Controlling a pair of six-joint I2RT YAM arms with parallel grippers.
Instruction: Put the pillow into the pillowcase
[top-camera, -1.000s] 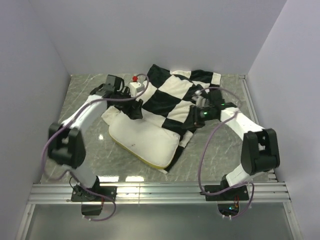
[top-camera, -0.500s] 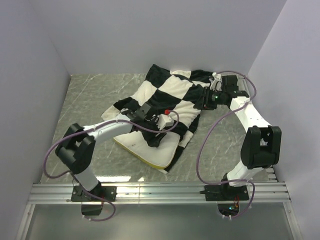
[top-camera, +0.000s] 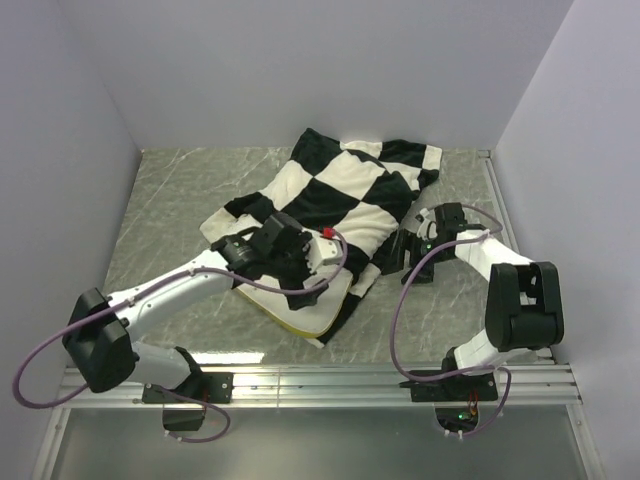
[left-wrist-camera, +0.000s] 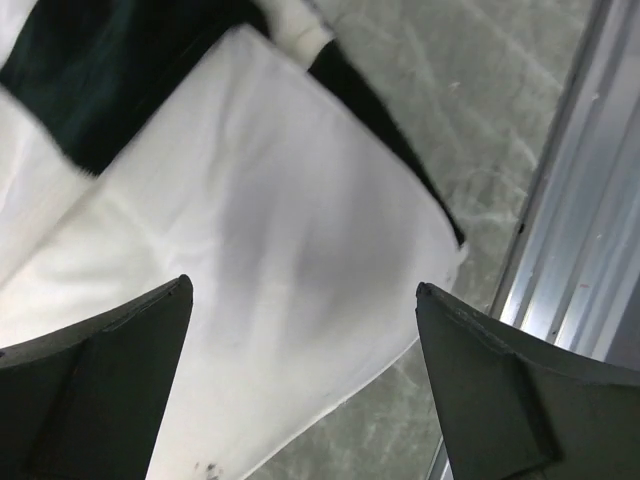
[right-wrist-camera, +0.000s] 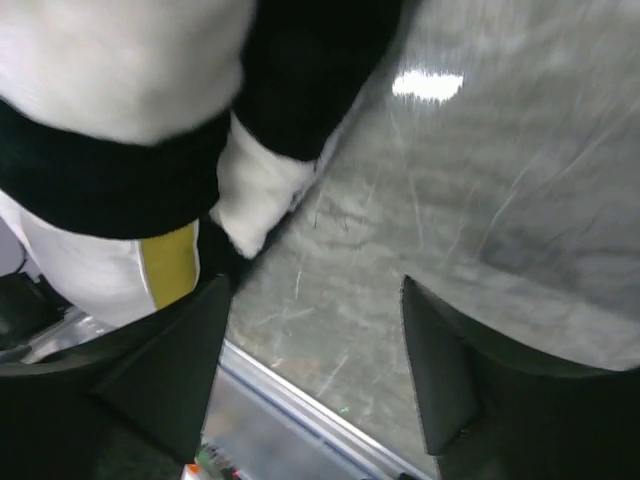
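Pillow (top-camera: 318, 298) lies on the table (top-camera: 170, 200) near the middle, its near corner bare and a yellow band (top-camera: 292, 322) along its near edge. Its far part is covered by the pillowcase (top-camera: 350, 195), which spreads flat toward the back wall. A dark strip of the case also shows along the pillow's right edge; how far in the pillow sits cannot be told.

Left gripper (left-wrist-camera: 303, 290) hangs just over the pillow's bare part with its jaws spread wide and nothing between them. The left wrist view shows only white pillow below, black case fabric at its far side, and the rail (left-wrist-camera: 570, 250) to the right.

Right gripper (right-wrist-camera: 315, 285) is low at the right edge of the case, beside the pillow's right corner. Its jaws stand apart and hold nothing; bare table lies between the fingers. Just beyond them the right wrist view shows the case's black-and-white hem and a patch of yellow band.
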